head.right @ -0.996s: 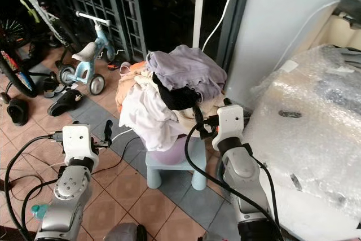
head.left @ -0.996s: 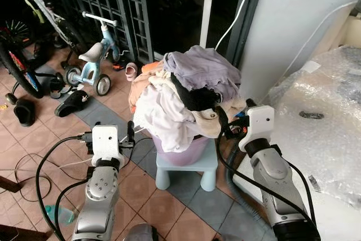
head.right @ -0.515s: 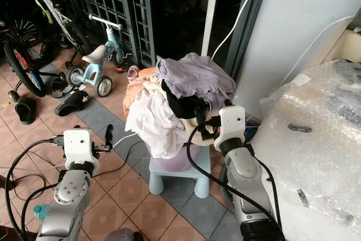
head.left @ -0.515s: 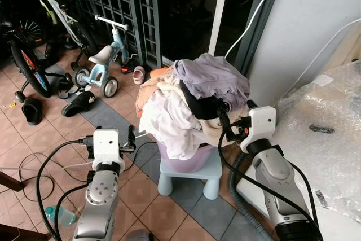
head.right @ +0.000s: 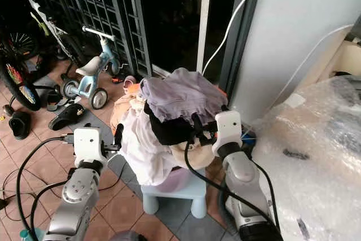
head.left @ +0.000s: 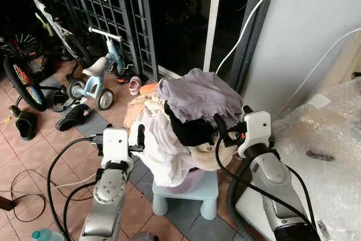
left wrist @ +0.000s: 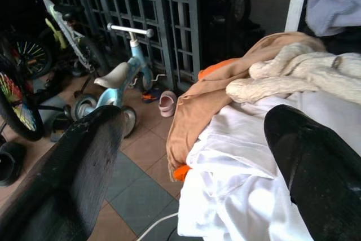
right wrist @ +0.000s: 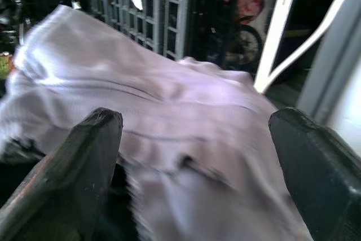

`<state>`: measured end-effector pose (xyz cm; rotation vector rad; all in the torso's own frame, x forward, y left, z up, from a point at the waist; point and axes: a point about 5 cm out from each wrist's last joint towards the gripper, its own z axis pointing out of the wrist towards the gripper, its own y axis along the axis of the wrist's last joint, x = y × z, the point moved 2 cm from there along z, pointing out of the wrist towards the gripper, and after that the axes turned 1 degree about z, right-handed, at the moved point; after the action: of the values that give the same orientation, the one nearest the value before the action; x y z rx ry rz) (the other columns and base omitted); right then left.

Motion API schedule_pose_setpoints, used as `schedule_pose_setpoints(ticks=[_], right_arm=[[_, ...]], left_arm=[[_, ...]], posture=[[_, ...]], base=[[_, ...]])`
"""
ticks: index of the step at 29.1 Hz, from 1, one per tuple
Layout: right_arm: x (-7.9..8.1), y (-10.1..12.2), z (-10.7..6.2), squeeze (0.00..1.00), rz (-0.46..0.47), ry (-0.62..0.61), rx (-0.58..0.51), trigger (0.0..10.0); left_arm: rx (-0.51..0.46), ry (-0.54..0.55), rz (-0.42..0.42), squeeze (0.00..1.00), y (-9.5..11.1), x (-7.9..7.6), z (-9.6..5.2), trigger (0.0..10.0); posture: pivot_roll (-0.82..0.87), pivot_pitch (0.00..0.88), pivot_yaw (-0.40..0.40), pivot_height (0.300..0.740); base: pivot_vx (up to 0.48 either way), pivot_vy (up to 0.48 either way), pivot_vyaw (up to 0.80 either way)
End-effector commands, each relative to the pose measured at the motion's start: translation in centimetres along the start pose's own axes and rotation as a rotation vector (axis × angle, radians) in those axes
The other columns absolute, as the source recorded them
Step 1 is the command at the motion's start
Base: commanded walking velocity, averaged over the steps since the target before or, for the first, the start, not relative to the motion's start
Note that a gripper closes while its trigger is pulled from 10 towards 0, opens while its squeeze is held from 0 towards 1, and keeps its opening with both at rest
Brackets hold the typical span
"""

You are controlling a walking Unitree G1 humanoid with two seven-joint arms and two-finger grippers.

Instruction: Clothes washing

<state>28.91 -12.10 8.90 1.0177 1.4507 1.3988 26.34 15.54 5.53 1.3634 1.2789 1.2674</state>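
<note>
A heap of laundry (head.left: pixel 189 111) overflows a purple basin (head.left: pixel 190 183) on a pale blue stool (head.left: pixel 186 197). A lilac garment (head.left: pixel 197 91) lies on top, with a black one (head.left: pixel 189 131) under it and a white one (head.left: pixel 163 153) hanging down the front. My left gripper (head.left: pixel 139 137) is open at the heap's left side; in the left wrist view its fingertips (left wrist: pixel 104 119) frame the white cloth (left wrist: pixel 237 196) and a tan cloth (left wrist: pixel 225 88). My right gripper (head.left: pixel 221 125) is open at the right side, facing the lilac garment (right wrist: pixel 169 111).
A bubble-wrapped appliance (head.left: pixel 330 145) stands close on the right against a grey wall (head.left: pixel 304 38). A metal gate (head.left: pixel 130 15) is behind the heap. A blue tricycle (head.left: pixel 96 77), a bicycle (head.left: pixel 22 77) and sandals (head.left: pixel 70 117) crowd the left. Cables (head.left: pixel 34 193) lie on the tiles.
The camera has tilted up slightly. Both grippers have closed in on the laundry's sides; the left one, once well clear, now sits against the white cloth.
</note>
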Motion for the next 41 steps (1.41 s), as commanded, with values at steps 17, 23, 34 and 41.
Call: schedule_pose_setpoints(ticks=[17, 23, 34, 41], right_arm=[[-0.5, -0.4, 3.1, 0.00, 0.007, 0.028, 0.083, 1.1], [-0.7, -0.6, 4.4, 0.00, 0.096, -0.056, 0.144, 0.0], [-2.2, -2.6, 3.9, 0.00, 0.161, -0.130, 0.277, 0.0], [-2.1, -2.3, 4.0, 0.00, 0.184, -0.137, 0.267, 0.0]], left_arm=[[-0.003, 0.009, -0.005, 0.00, 0.4, -0.4, 0.7, 10.0], [0.004, 0.010, 0.001, 0.00, 0.2, -0.3, 0.6, 10.0], [0.011, 0.002, 0.002, 0.00, 0.0, -0.6, 0.5, 10.0], [0.010, -0.001, 0.001, 0.00, 0.1, -0.8, 0.6, 10.0]], posture=[[-0.02, 0.000, 0.042, 0.740], [-0.02, 0.000, 0.040, 0.740], [-0.04, 0.000, 0.039, 0.740], [-0.04, 0.000, 0.035, 0.740]], base=[[0.000, 0.000, 0.00], [0.000, 0.000, 0.00], [0.000, 0.000, 0.00], [0.000, 0.000, 0.00]])
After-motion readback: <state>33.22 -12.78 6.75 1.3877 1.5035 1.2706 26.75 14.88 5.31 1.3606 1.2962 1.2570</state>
